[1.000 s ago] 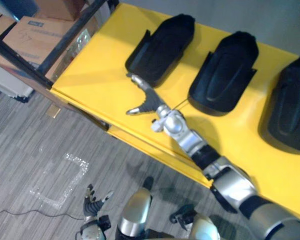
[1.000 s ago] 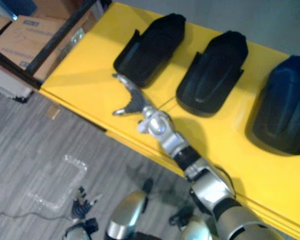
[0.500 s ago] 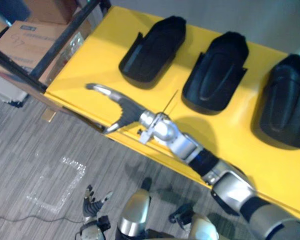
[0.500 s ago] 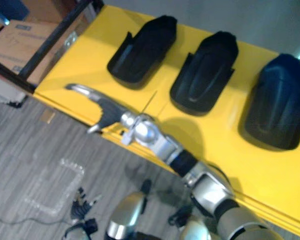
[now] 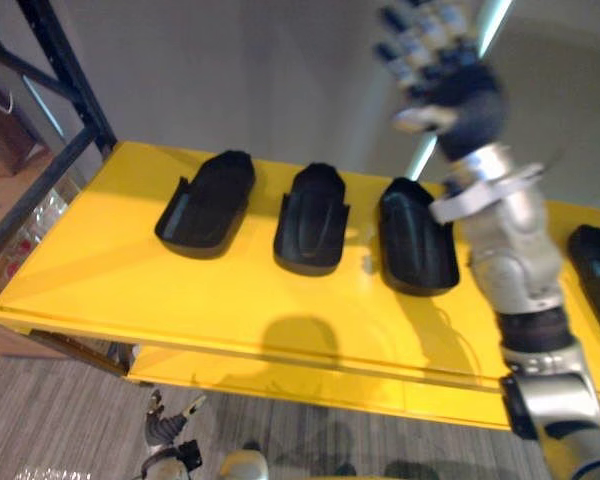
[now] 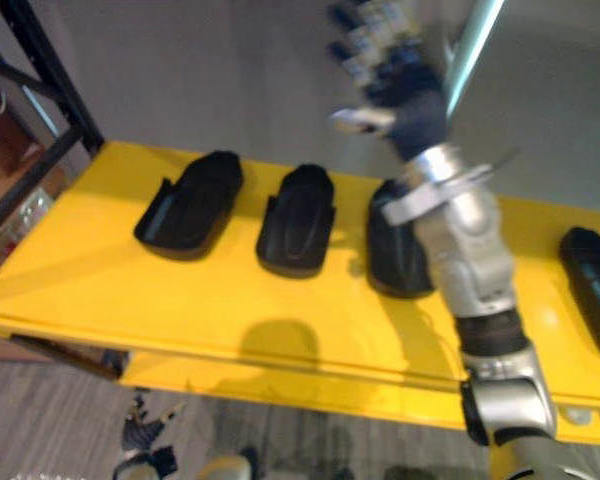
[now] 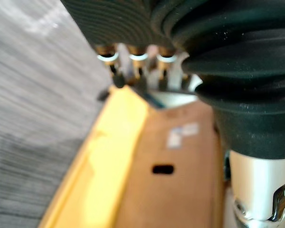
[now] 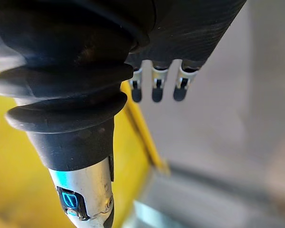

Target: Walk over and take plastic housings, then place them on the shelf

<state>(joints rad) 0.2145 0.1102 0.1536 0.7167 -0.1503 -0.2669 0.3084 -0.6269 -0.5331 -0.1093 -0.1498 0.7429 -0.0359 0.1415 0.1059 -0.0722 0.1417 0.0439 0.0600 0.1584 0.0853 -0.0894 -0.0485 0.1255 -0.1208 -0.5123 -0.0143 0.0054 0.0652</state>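
Four black plastic shells lie in a row on the yellow shelf (image 5: 120, 285), none touching. The leftmost housing (image 5: 205, 203) lies slanted, its open end toward the shelf's front left. The second housing (image 5: 312, 218) and third housing (image 5: 417, 236) lie nearly straight. The fourth housing (image 5: 595, 278) sits well apart, far right.

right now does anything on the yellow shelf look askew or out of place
Nothing spilled or damaged. On the yellow shelf the leftmost housing lies angled, unlike the second housing beside it. The right hand hovers open, empty, above.
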